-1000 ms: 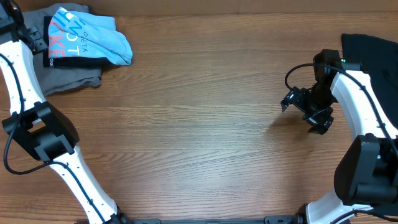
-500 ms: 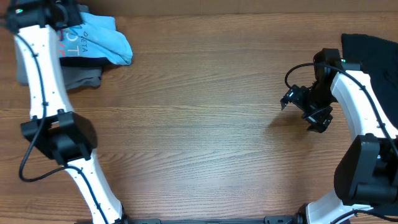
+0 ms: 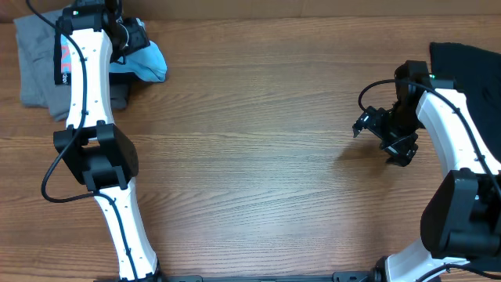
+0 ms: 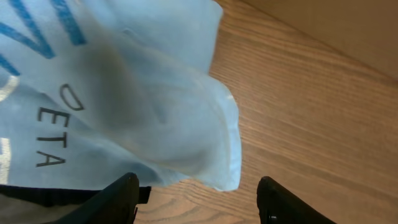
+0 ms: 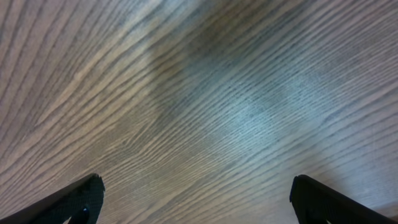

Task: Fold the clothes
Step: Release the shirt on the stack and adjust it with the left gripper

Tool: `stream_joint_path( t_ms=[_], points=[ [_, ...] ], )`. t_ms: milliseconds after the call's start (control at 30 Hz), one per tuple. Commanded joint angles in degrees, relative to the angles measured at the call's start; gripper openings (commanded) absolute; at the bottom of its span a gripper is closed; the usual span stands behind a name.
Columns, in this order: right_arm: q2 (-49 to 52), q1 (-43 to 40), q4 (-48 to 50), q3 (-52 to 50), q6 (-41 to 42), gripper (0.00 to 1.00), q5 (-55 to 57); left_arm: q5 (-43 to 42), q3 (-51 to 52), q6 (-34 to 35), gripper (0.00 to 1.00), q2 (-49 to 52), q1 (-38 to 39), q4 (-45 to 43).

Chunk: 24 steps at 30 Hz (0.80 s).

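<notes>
Clothes [image 3: 35, 70] are waiting at the far left corner; left gripper [image 4: 198, 198] is arriving over them, fingers apart, likely to grab. Right gripper [image 5: 194, 199] is idling, likewise spread.

The bench [image 3: 258, 157] is brown wood, its grain running left to right across the overhead view in darker and lighter streaks. Along its far edge lies a plain tan band [image 3: 274, 8], smooth and beige in the left wrist view's upper right corner
</notes>
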<state>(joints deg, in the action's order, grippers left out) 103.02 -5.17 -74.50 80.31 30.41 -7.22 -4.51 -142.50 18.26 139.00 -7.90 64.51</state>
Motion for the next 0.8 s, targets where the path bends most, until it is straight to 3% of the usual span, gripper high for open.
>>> stream_joint_path(
  t_ms=[0, 267, 567, 667, 767],
  points=[
    [-2.1, 0.0, 0.3, 1.2, -0.5, 1.0, -0.2, 3.7, -0.1, 5.8, 0.64, 0.1, -0.6, 0.0],
    [-2.1, 0.0, -0.1, 1.2, -0.9, 1.0, -0.1, 4.2, -0.1, 6.2, 0.65, 3.9, -1.6, -3.9],
    [-2.1, 0.0, -0.2, 1.2, -1.8, 1.0, -0.1, 4.3, -0.1, 6.1, 0.57, 4.1, -2.6, -6.7],
    [-2.1, 0.0, -0.2, 1.2, -1.8, 1.0, -0.1, 4.5, -0.1, 6.1, 0.44, 4.2, -2.6, -8.0],
    [-2.1, 0.0, -0.7, 1.2, -1.8, 1.0, -0.1, 4.5, -0.1, 6.2, 0.2, 4.2, -2.7, -10.6]
  ],
)
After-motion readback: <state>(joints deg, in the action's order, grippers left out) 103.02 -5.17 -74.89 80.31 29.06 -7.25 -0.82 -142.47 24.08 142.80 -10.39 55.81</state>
